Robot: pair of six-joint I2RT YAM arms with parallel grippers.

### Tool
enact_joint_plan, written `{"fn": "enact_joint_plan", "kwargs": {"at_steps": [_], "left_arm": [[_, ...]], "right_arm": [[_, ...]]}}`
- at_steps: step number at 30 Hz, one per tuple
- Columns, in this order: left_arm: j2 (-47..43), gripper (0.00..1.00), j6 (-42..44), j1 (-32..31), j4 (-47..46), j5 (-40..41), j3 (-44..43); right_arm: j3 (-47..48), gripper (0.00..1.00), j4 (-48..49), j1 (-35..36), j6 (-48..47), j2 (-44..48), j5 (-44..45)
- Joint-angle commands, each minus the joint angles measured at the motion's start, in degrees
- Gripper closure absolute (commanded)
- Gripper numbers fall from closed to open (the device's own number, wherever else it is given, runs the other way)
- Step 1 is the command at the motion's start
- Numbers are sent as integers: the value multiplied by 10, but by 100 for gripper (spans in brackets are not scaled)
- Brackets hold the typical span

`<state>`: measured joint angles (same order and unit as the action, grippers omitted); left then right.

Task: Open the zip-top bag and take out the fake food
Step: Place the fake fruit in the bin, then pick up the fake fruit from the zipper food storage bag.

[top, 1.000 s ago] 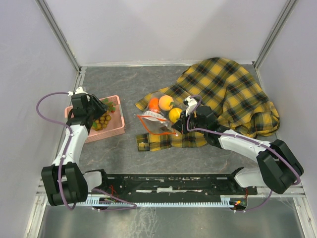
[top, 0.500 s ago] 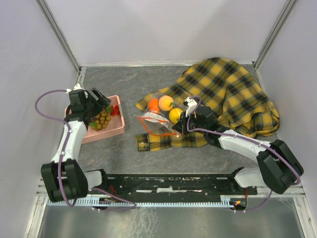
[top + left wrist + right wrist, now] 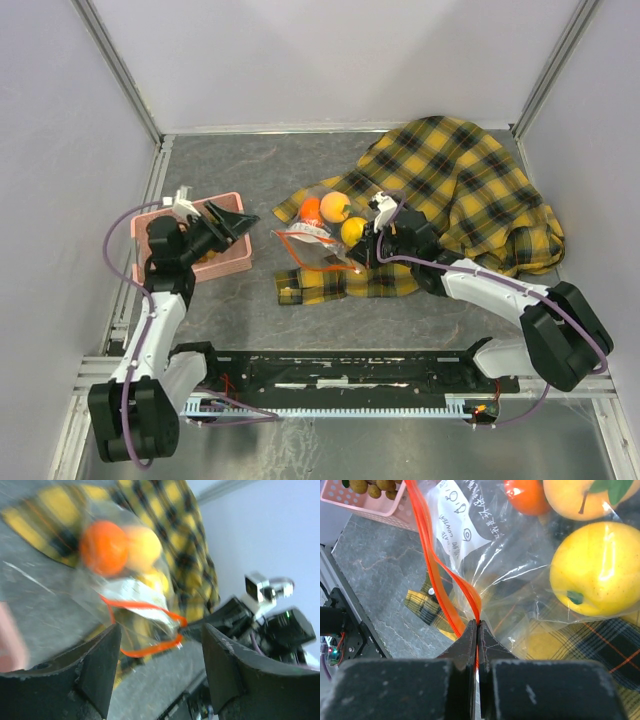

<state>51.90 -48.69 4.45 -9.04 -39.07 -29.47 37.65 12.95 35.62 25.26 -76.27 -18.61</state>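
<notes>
Grey table (image 3: pixel 250 310) from above: the bag (image 3: pixel 318 242) lies mid-table on the edge of a plaid cloth (image 3: pixel 460 180), with fruit (image 3: pixel 335 207) bunched at its far end. The right gripper (image 3: pixel 362 256) sits at the bag's near right corner. The left gripper (image 3: pixel 232 218) hangs over a pink basket (image 3: pixel 228 265), spread wide and empty, pointing right at the bag but well apart from it.

Left wrist, blurred: between the spread fingers (image 3: pixel 95 665) the zip strip (image 3: pixel 145 651) loops open toward the camera, the fruit behind it.

Right wrist: jaws pinched tight on the strip's end, grapes (image 3: pixel 370 486) in the basket beyond.

The left arm is the free one. The bag's mouth faces it, and the fruit lies deeper along the bag's length, so a reach would likely go through that loop.
</notes>
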Motion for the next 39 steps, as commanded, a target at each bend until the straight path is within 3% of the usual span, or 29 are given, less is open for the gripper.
{"fn": "enact_joint_plan", "kwargs": {"at_steps": [1,5,10,20,31,39], "left_arm": [[-17,32,-15,-101,-40,-2,7],[-10,48,-8,-182,-44,49,28],[7,56,-24,-217,-78,73,62],[112,59,-37,-260,-159,111,60],[244,60,-31,-267,-210,131,15],[260,59,-29,-268,-232,127,12]], "right_arm": [[38,98,9,2,-1,24,-17],[42,98,3,2,4,30,-17],[43,98,4,2,3,23,-27],[44,98,68,4,3,-10,-107],[110,96,17,25,-57,-65,-170],[107,76,-24,25,-89,-45,-161]]}}
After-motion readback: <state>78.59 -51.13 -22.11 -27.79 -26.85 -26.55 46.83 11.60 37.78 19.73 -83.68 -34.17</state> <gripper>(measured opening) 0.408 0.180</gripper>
